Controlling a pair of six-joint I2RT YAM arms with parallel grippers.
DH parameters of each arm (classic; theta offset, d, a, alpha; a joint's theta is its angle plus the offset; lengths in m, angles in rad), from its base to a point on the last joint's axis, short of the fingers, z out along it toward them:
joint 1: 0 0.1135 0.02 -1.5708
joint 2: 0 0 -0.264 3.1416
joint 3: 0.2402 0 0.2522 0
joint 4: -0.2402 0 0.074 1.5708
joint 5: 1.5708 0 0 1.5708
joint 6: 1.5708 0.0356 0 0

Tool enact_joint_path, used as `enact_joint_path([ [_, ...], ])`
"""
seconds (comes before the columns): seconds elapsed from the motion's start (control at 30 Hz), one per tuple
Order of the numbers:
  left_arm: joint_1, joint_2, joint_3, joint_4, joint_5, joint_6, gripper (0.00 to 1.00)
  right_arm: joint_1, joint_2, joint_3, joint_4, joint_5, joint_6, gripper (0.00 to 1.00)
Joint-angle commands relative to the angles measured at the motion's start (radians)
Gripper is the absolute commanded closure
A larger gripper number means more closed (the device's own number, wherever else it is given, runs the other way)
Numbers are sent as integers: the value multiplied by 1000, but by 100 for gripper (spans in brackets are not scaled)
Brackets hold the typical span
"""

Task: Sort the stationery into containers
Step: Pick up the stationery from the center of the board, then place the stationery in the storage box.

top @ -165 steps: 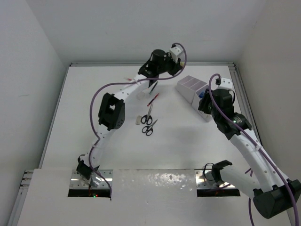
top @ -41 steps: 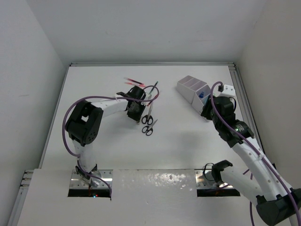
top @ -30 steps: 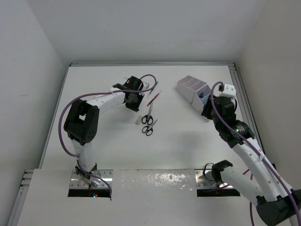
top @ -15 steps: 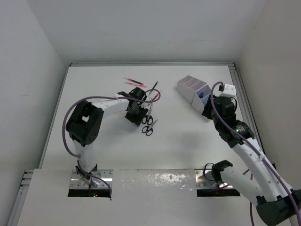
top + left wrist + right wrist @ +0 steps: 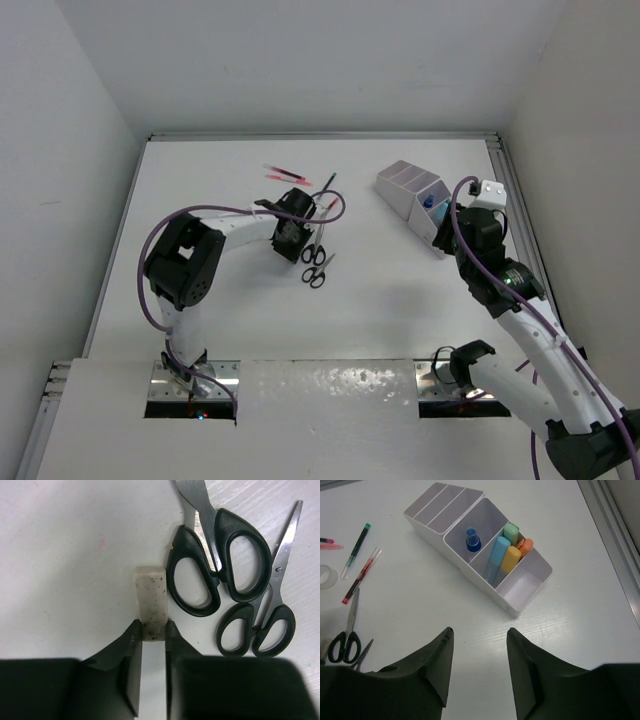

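Left wrist view gives us the closest look at the eraser (image 5: 151, 602): a small beige block with rounded corners, matte and flecked with dark specks, lying flat on the white counter (image 5: 60, 555). Its near end sits between the two black fingers of the left claw (image 5: 152, 627), which is clenched on it, one finger against each long side. Just beside the eraser lie the large scissors (image 5: 230, 522), with glossy black oval loops and bare steel blades. The small scissors (image 5: 272, 592) lie right up against their handle.

From the top external view we cannot see the eraser, because the claw covers it. That view places the spot near the middle of the counter, a little toward the left edge.

The right wrist view best shows us inside the organiser (image 5: 465, 562), which stands near the far right corner. It is smooth white plastic, stepped, with rectangular compartments tinted lilac inside. A blue-capped bottle (image 5: 472, 539) stands upright in one compartment. In the next compartment lean four capsule-shaped pieces: blue (image 5: 495, 557), yellow (image 5: 510, 560), green (image 5: 511, 532) and orange (image 5: 526, 545).

The right claw (image 5: 480, 632) is released, its fingers partly open above bare counter just on the near side of the organiser. Toward the left of that view lie a thin red pen (image 5: 362, 575), a green-capped pen (image 5: 360, 540) and a translucent tape ring (image 5: 327, 576).
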Motion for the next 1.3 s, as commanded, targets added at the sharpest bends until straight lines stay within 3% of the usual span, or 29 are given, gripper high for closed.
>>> enact_joint_path([
  [0.0,-4,11,-34,18,-9,-14,93,3,-12,-2,10,24,-11,53],
  [0.03,2,8,-29,9,-9,-20,100,3,-8,-2,10,24,-11,54],
  [0.2,58,-21,73,-41,-44,-22,100,5,-5,-10,24,24,-14,53],
  [0.37,53,3,435,5,-27,61,100,2,4,-39,82,14,-12,53],
  [0.5,-13,174,764,111,141,109,100,-1,29,-41,98,-12,-12,52],
  [0.6,-43,295,845,304,235,49,100,-6,47,-37,90,-22,-31,52],
  [0.63,-47,329,895,396,243,24,100,-7,47,-33,84,-21,-35,52],
  [0.77,-55,568,1121,493,256,-86,100,-15,54,-21,59,-10,-87,51],
  [0.9,-73,630,1138,691,244,-68,100,-24,66,-22,44,-4,-115,50],
  [1.27,-99,709,1113,794,131,-122,100,-33,130,-28,41,-35,-109,50],
])
